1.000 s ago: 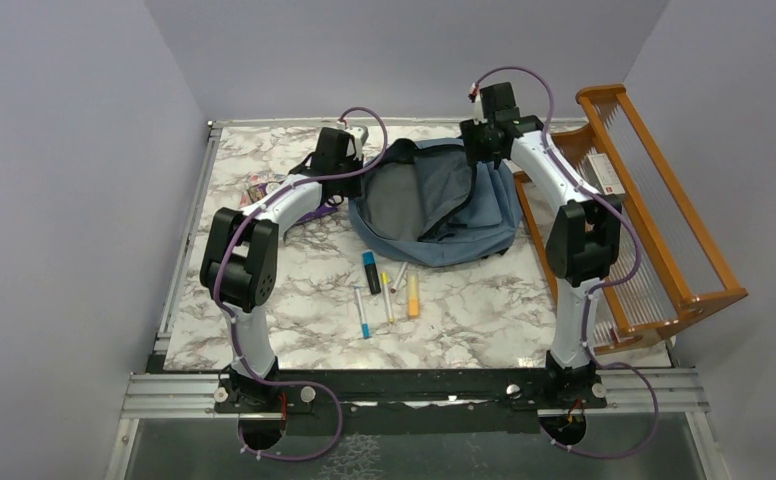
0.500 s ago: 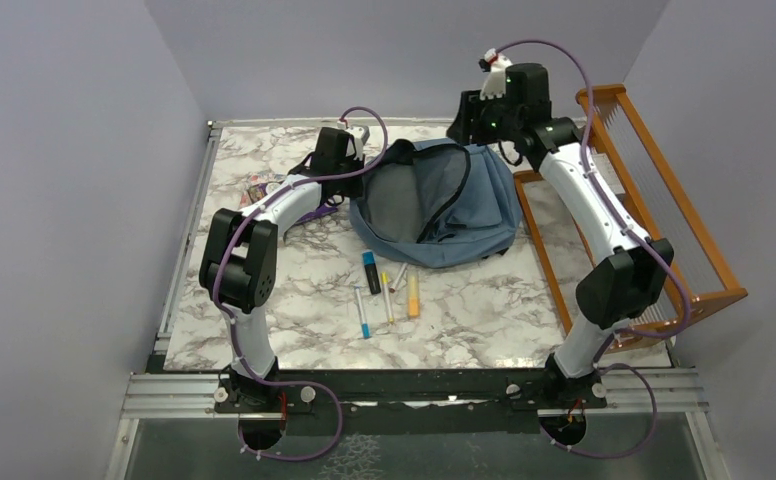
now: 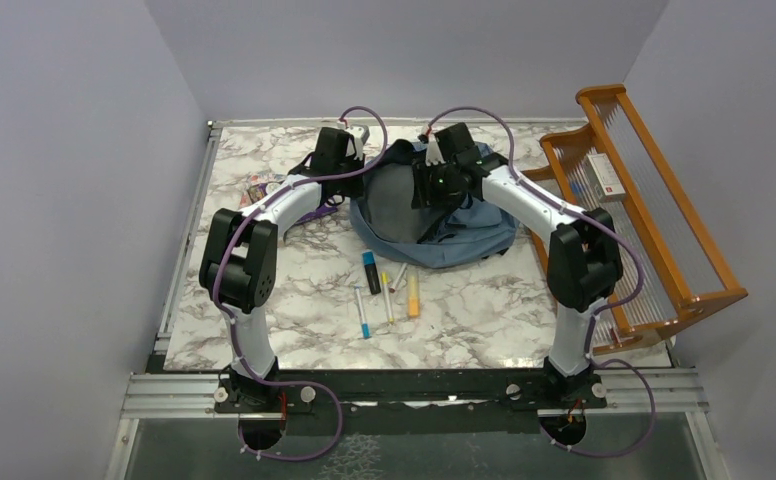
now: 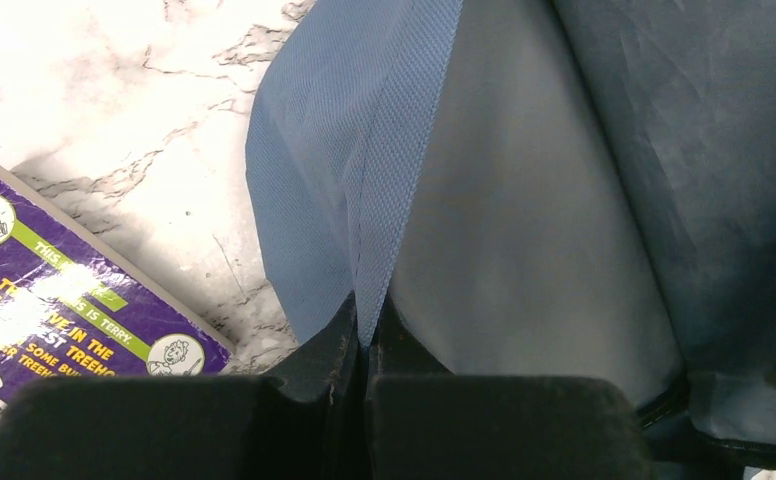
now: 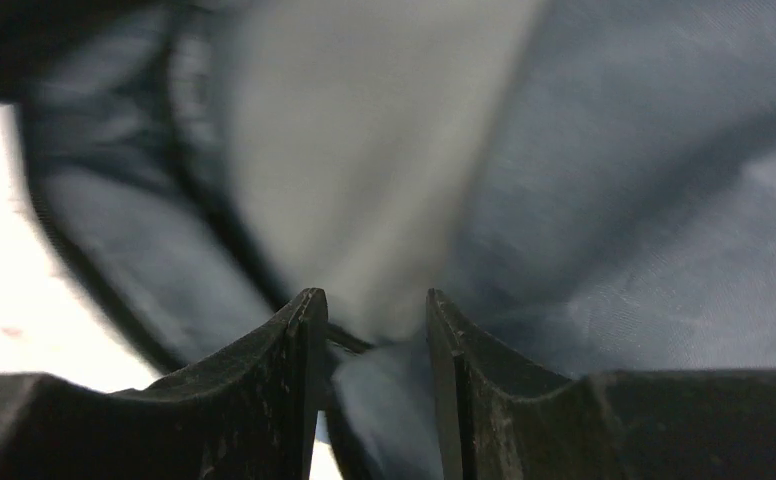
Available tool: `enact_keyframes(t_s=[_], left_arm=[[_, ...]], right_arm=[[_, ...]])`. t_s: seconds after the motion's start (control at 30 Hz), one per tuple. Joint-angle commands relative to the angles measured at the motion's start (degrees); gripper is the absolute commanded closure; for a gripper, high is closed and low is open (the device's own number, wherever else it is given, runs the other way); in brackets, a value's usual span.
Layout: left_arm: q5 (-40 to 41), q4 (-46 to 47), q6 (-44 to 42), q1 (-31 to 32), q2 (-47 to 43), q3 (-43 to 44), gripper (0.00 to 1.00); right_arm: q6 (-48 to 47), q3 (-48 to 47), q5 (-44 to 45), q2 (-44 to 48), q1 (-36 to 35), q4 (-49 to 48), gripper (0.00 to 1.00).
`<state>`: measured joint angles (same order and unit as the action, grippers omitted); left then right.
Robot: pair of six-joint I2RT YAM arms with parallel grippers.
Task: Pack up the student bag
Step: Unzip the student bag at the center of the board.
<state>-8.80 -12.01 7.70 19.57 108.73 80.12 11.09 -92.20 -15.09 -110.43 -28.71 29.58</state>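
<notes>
Student bag (image 3: 469, 228) lies at the far middle of the marble table (image 3: 484, 310), its mouth gaping open so I can see the grey lining. The orange wooden rack (image 3: 654, 215) stands just beside it on the right.

On my left wrist feed, the left gripper (image 4: 366, 338) is closed right down, with no gap showing between the jaws. It has the bag's blue fabric rim pinched between its fingertips, and the cloth rises out of the pinch as a taut fold. A purple book (image 4: 59, 305) lies flat on the marble just beside that gripper, close to the bag's edge but not touching the fingers.

On my right wrist feed, the right gripper (image 5: 369, 325) sits low over the bag's open mouth. Its jaws stand a small gap apart, roughly parallel. A fold of the bag's fabric and a dark seam line run into that gap. The view is blurred, and I cannot tell whether either finger presses on the cloth.

From overhead, both arms reach in toward the bag, one on each side of the opening. A few pens and markers (image 3: 389, 290) lie scattered on the marble nearer the arm bases, well apart from both grippers.
</notes>
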Motion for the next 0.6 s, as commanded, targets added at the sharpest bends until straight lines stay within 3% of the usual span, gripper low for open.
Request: enact_keyframes(t_s=[0.0,0.17,0.37,0.57], left_arm=[[-1.2,0.7,0.6,-0.1,-2.9,-0.3,1.00],[-0.5,0.6,0.5,-0.1,-3.1,-0.1,1.00],[-0.2,0.6,0.4,-0.1,-3.2,-0.2,1.00],[-0.9,0.6,0.7,-0.2,-3.3,-0.1,1.00]], right_arm=[[-3.3,5.4,21.0,1.4,0.5,3.3,0.54],[-4.3,9.9,30.1,-1.5,1.6,4.0,0.50],[-3.2,12.3,27.9,-2.3,2.4,1.5,0.42],[-5.2,9.8,23.2,3.4,2.4,0.4,0.39]])
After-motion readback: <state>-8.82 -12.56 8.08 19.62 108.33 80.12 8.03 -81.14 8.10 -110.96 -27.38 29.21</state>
